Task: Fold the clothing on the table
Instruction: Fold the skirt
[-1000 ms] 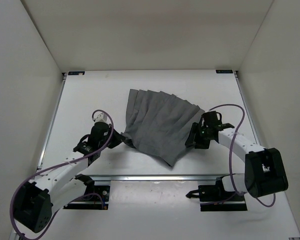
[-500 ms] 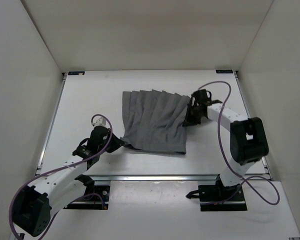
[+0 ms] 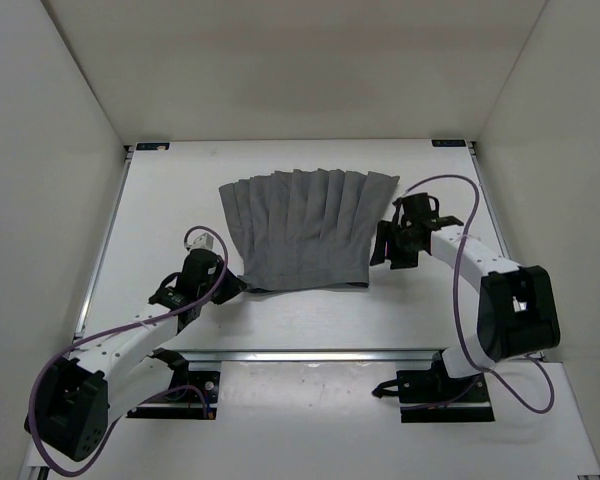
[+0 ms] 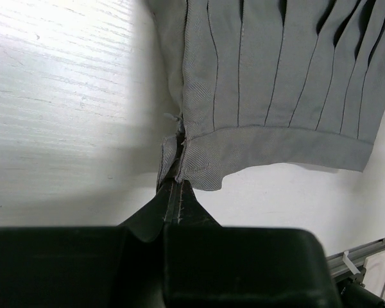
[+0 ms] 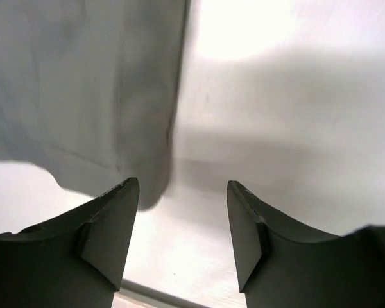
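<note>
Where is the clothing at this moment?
In the top view, the clothing lies flat at the table centre, near-left corner pinched by the left pincer, the open right pincer just off its right edge.

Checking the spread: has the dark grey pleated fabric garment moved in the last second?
Yes. The grey garment turned and shifted toward the white table's far rail, lying square to it.

Looking down on the clothing (image 3: 300, 225) lying flat across the middle of the table (image 3: 160, 200), wider hem toward the far side and narrower band toward the near edge. Pinching its near left corner with the left gripper (image 3: 240, 283), reaching in from the near left. Moving the right gripper (image 3: 382, 252) just beside the clothing's right edge, close to the near right corner, jaws standing apart over bare table.
</note>
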Controlling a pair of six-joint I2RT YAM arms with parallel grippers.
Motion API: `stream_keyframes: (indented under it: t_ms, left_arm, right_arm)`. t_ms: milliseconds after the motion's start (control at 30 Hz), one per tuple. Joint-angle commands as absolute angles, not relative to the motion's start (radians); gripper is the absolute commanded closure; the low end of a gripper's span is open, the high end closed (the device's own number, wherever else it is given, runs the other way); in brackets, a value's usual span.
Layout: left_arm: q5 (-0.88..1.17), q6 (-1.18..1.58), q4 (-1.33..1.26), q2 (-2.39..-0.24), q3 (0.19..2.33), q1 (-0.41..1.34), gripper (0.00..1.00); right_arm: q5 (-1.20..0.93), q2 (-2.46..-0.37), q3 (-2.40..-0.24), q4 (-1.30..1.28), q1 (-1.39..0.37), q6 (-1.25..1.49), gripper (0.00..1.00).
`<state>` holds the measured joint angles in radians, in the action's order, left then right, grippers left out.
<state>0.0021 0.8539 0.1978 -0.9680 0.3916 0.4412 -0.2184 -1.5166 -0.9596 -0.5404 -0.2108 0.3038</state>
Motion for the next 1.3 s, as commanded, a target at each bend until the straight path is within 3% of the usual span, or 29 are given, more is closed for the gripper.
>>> stream_keyframes:
  t_ms: [0,533,600,633,700,1100,1267]
  left_arm:
    - [0.023,0.845,0.166,-0.968,0.377,0.433,1.00]
    - [0.032,0.845,0.170,-0.936,0.365,0.426,1.00]
    - [0.037,0.842,0.169,-0.931,0.365,0.422,1.00]
    - [0.037,0.847,0.169,-0.934,0.361,0.422,1.00]
    - [0.035,0.845,0.169,-0.931,0.362,0.422,1.00]
    - [0.031,0.845,0.164,-0.945,0.371,0.422,1.00]
    - [0.032,0.845,0.159,-0.951,0.373,0.426,1.00]
  right_arm:
    - [-0.275,-1.470,-0.865,-0.462,-0.213,0.322,0.46]
    - [-0.606,-1.462,-0.643,-0.089,-0.155,0.555,0.47]
    - [-0.635,-1.450,-0.618,-0.058,-0.140,0.590,0.40]
    - [-0.640,-1.444,-0.614,-0.042,-0.141,0.610,0.30]
    - [-0.640,-1.434,-0.606,-0.032,-0.147,0.617,0.28]
    - [-0.612,-1.364,-0.536,0.055,-0.155,0.719,0.31]
    - [-0.589,-1.434,-0.606,-0.053,-0.150,0.664,0.32]
